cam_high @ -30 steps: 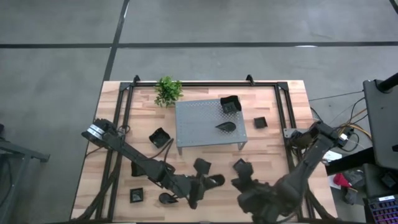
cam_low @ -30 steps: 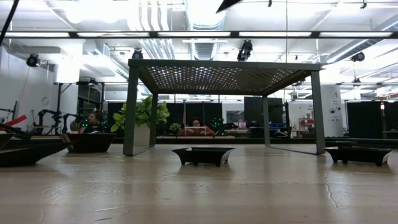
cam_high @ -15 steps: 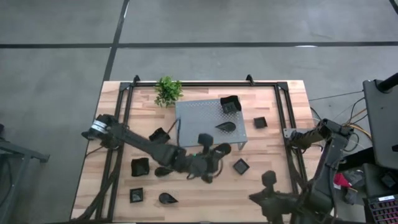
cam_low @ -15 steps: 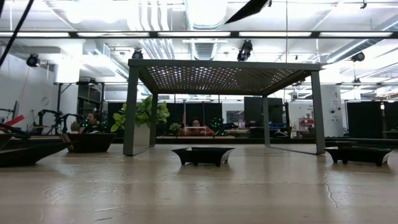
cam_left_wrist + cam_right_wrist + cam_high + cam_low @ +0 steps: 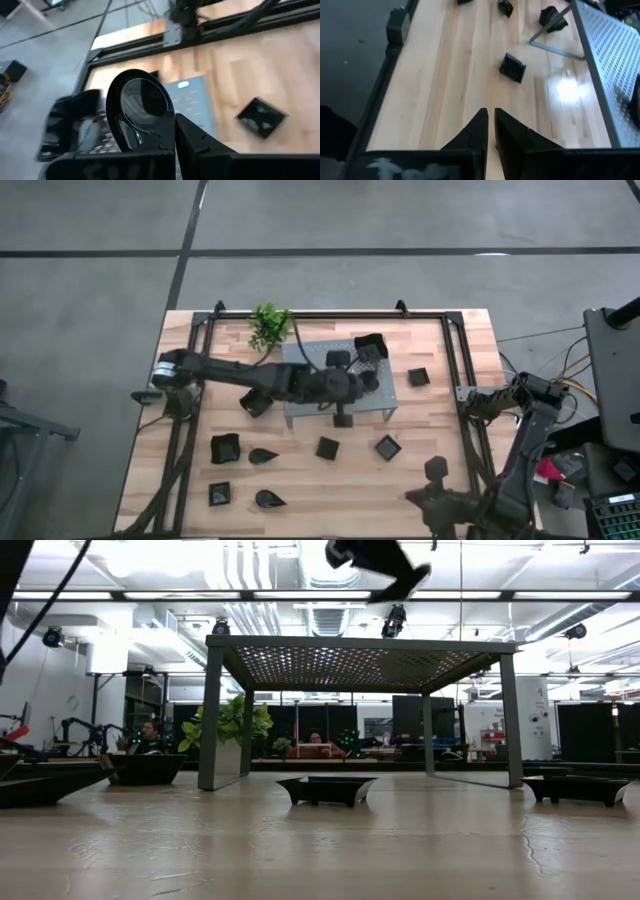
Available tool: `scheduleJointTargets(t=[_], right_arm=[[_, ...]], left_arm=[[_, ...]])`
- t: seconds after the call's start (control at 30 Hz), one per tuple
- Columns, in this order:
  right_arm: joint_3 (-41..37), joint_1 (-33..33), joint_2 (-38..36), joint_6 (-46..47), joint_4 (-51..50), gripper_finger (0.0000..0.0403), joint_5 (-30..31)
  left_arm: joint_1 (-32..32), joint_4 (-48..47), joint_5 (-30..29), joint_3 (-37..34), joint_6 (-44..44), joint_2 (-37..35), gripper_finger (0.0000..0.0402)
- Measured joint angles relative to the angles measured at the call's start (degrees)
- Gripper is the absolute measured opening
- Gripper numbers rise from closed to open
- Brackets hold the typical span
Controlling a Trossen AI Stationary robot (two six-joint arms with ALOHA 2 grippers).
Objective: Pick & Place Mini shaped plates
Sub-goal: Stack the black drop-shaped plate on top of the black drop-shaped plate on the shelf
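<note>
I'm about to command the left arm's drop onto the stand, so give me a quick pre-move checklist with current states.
1. Left gripper shut on the teardrop plate: ok.
2. Left gripper over the grey stand: ok, it hangs above the stand's right part in the high view.
3. Free landing spot: cannot tell; a square plate sits at the stand's far right corner, and the arm hides the area beneath.
4. Right gripper out of the way: ok, parked at the table's near right edge, holding nothing.
5. Potted plant clear of the arm: ok.
</note>
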Motion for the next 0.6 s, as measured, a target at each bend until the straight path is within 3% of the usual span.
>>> scheduleJointTargets(t=[0.2, 0.6], right_arm=[[-2.14, 0.01, 0.02, 2.96, 0.01, 0.0028, -0.02], [-2.48, -0.01, 0.02, 5.96, 0.28, 0.0028, -0.02]], left_arm=[[2.01, -2.14, 2.53, -0.02, 1.97, 0.76, 0.0], [4.3, 2.37, 5.19, 1.44, 6.88, 2.18, 0.0]])
